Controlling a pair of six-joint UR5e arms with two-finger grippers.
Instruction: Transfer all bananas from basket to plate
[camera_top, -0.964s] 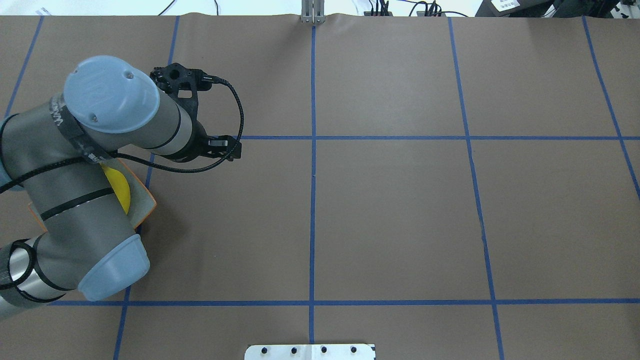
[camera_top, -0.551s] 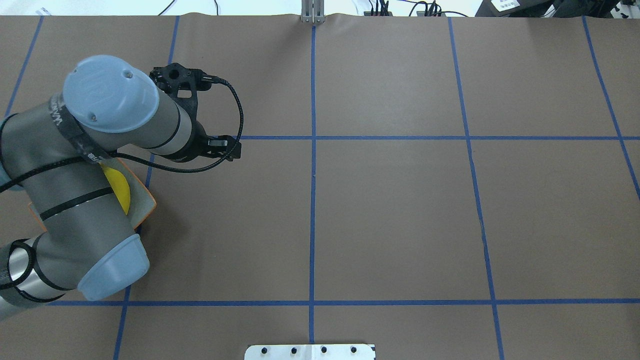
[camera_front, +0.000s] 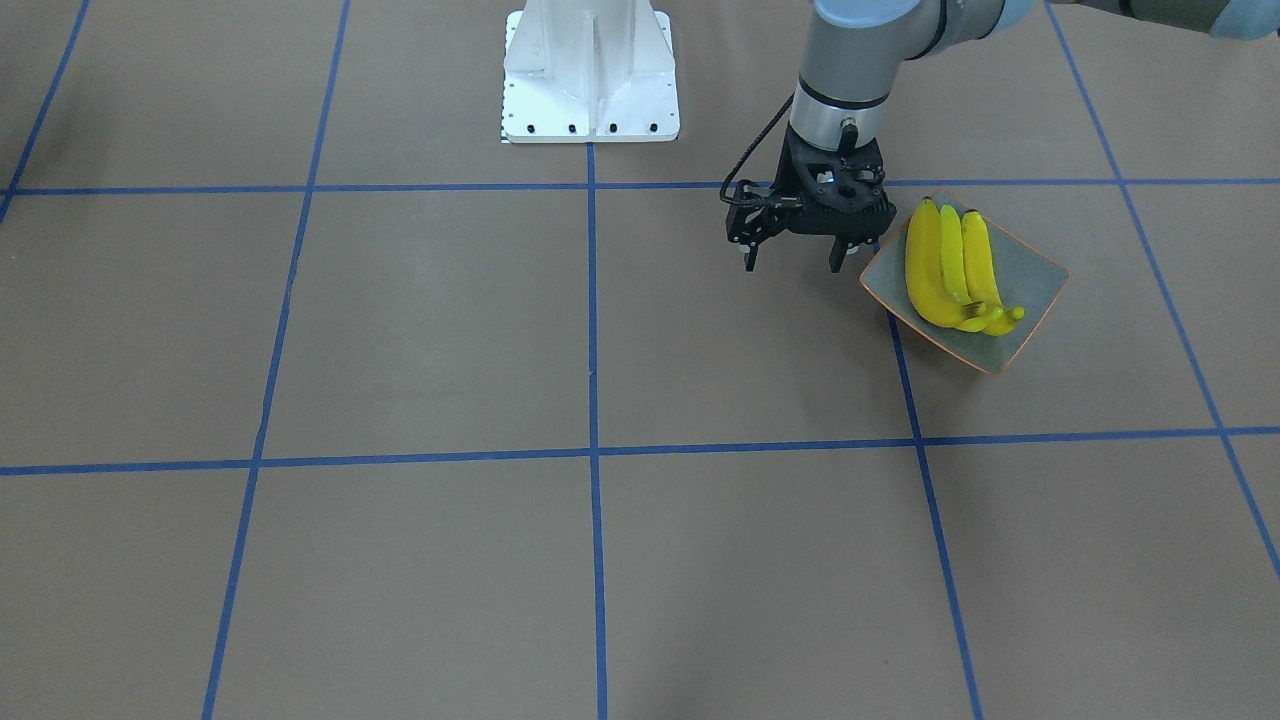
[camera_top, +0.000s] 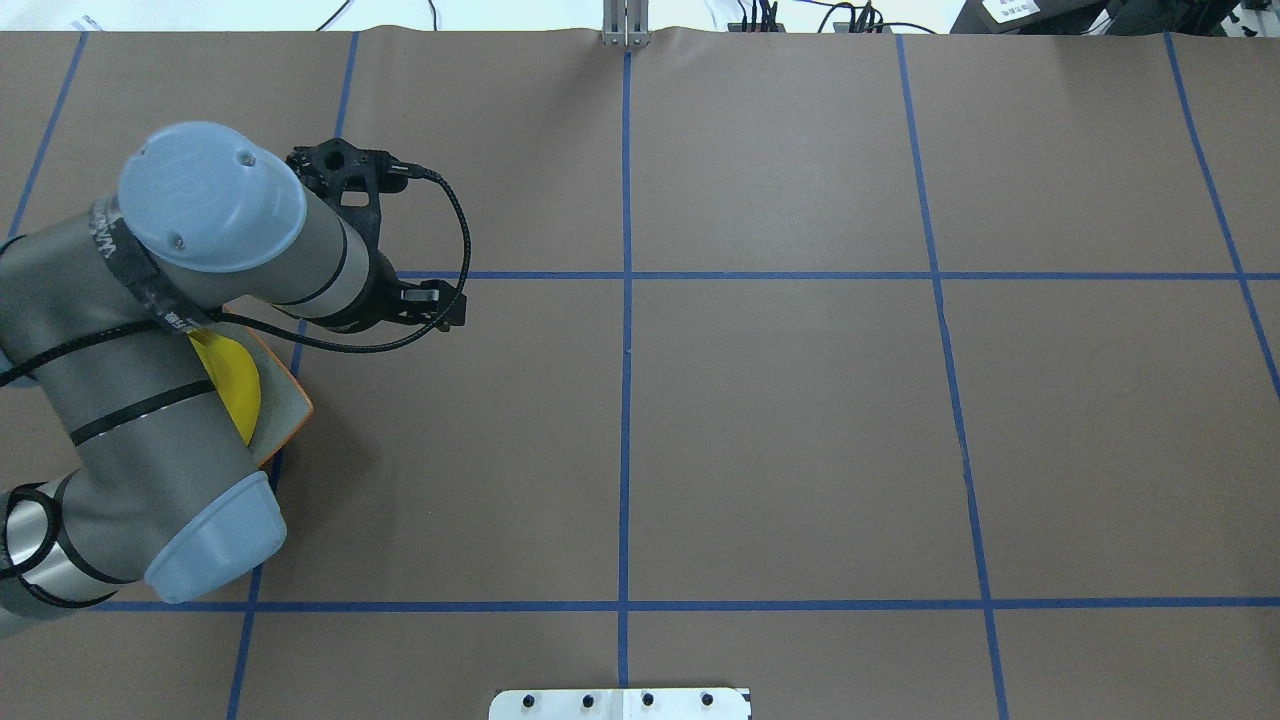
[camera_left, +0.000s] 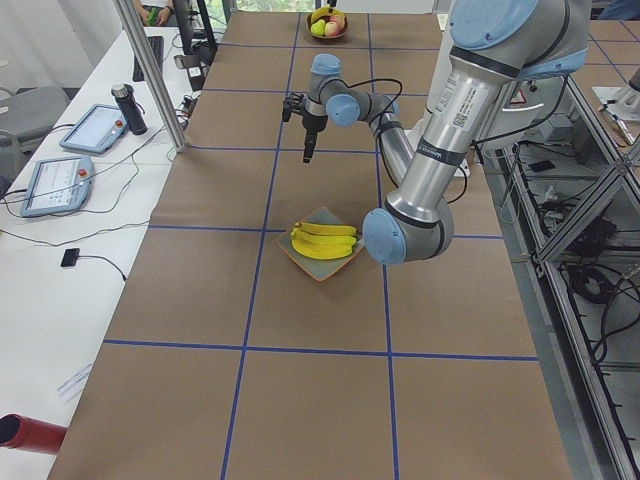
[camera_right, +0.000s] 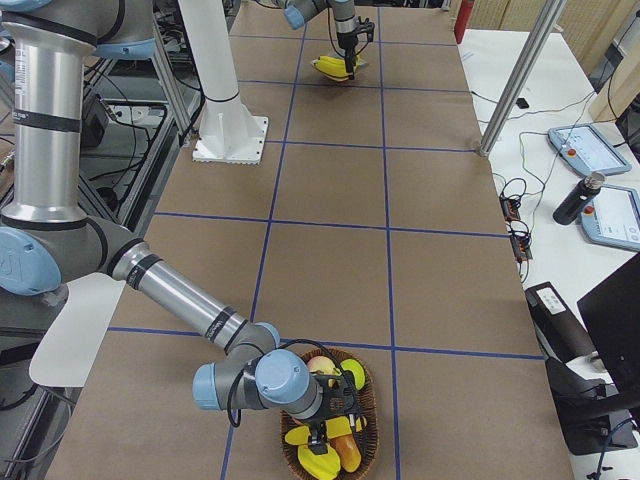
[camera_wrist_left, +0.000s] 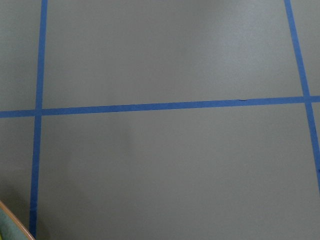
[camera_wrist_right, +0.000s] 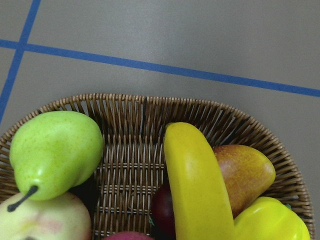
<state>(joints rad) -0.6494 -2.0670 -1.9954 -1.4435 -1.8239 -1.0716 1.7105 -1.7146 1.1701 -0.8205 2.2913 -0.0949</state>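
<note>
The plate (camera_front: 1040, 275) lies on the table with three bananas (camera_front: 940, 265) side by side in it; the overhead view shows only its corner (camera_top: 290, 410) and part of one banana (camera_top: 235, 380) under my left arm. My left gripper (camera_front: 792, 265) hangs open and empty just beside the plate, toward the table's middle. Far down the table stands the wicker basket (camera_right: 360, 420), where one banana (camera_wrist_right: 195, 185) lies among other fruit. My right gripper (camera_right: 325, 428) is over the basket; it is open.
In the basket (camera_wrist_right: 125, 125) there are also a green pear (camera_wrist_right: 50, 150), a reddish-orange fruit (camera_wrist_right: 245, 170) and a yellow fruit (camera_wrist_right: 270, 220). The white robot base (camera_front: 590, 70) stands at the table's edge. Blue tape lines cross the brown table.
My left arm has shifted slightly to the left in the overhead view, bringing the gripper a little closer to the plate. The plate and bananas have not moved.
</note>
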